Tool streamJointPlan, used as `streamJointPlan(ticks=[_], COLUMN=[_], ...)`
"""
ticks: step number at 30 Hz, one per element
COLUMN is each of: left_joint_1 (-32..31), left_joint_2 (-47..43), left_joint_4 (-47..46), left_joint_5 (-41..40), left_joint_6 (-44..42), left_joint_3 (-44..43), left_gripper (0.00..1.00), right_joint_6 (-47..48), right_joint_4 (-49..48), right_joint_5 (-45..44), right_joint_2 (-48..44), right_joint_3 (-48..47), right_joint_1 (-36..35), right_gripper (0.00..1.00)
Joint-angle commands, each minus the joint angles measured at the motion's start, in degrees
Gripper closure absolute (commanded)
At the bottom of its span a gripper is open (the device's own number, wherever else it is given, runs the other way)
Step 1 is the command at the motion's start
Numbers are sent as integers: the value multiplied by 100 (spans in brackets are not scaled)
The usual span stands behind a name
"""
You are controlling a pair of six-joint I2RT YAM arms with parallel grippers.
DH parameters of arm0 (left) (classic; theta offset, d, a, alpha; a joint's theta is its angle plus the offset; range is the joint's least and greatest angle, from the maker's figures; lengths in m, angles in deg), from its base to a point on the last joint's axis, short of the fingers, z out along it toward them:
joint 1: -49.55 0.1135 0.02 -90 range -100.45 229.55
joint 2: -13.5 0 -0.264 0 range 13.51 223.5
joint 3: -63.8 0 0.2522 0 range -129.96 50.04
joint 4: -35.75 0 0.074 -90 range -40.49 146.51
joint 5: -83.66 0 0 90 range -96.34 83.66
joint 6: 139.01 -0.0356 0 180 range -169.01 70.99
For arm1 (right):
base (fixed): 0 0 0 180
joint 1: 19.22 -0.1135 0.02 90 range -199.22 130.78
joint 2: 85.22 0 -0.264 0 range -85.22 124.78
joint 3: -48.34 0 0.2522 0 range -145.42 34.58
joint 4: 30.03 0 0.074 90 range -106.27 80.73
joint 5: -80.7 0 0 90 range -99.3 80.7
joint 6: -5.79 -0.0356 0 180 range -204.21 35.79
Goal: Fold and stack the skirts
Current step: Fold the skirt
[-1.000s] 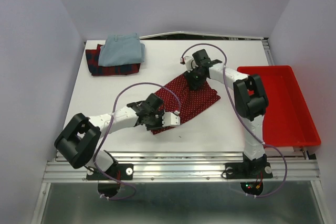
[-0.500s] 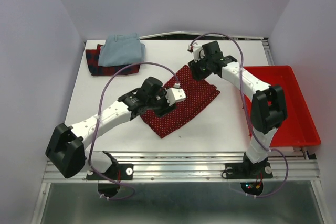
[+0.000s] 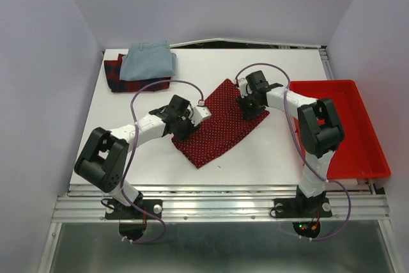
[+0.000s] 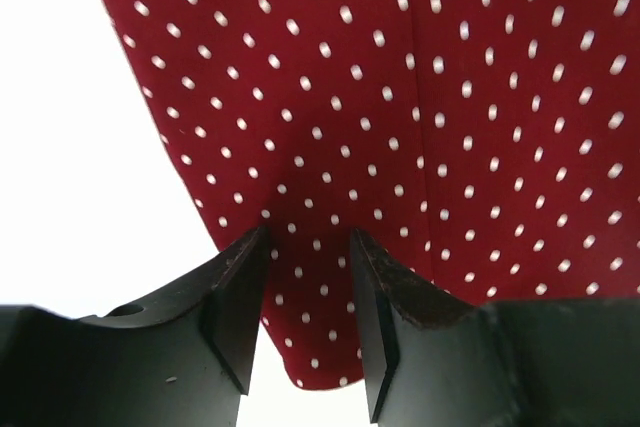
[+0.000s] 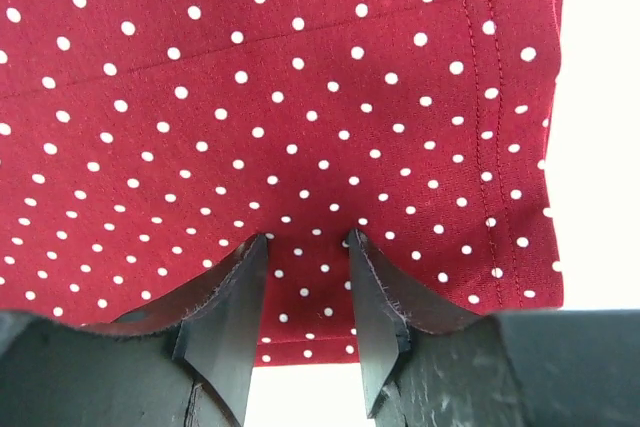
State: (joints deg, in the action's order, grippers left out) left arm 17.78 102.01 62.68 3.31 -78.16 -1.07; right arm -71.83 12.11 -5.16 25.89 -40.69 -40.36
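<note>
- On the white table (image 3: 121, 132) I see the dark red dotted skirt (image 3: 220, 129) lying flat, mid-table.
- Left gripper (image 4: 307, 239): jaws parted, tips on its left edge.
- Right gripper (image 5: 305, 239): jaws parted, tips on its right hem.
- Pale blue skirt (image 3: 148, 61) lies on the plaid skirt (image 3: 118, 81) in the far-left corner.
</note>
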Motion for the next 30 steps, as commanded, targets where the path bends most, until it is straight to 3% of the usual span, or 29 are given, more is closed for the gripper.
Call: streamJointPlan(ticks=[1, 3, 10, 14, 18, 25, 30], left_joint_1=[-40, -153, -1567, -1648, -1657, -2270, -2913], left_joint_2=[174, 210, -62, -289, -799, -1240, -1249], left_joint_4=[211, 265, 72, 229, 572, 749, 91], left_joint_5=[202, 195, -94, 150, 143, -226, -867], left_joint_6=[-310, -320, -30, 242, -213, -891, -1251], left_joint_3=[259, 365, 735, 182, -179, 74, 733], left_gripper=[56, 59, 59, 45, 36, 28, 27], right_joint_6=[369, 458, 748, 836, 819, 353, -130], right_joint_4=[107, 36, 45, 150, 413, 940, 1292], right_joint_5=[-800, -854, -880, -810, -450, 946, 2282], right_joint_2=[533, 718, 1518, 1598, 1046, -54, -458], right_joint_3=[224, -12, -1481, -2008, -2063, -1825, -1439], right_joint_1=[120, 120, 120, 120, 120, 120, 14], right_gripper=[56, 56, 56, 54, 50, 47, 49])
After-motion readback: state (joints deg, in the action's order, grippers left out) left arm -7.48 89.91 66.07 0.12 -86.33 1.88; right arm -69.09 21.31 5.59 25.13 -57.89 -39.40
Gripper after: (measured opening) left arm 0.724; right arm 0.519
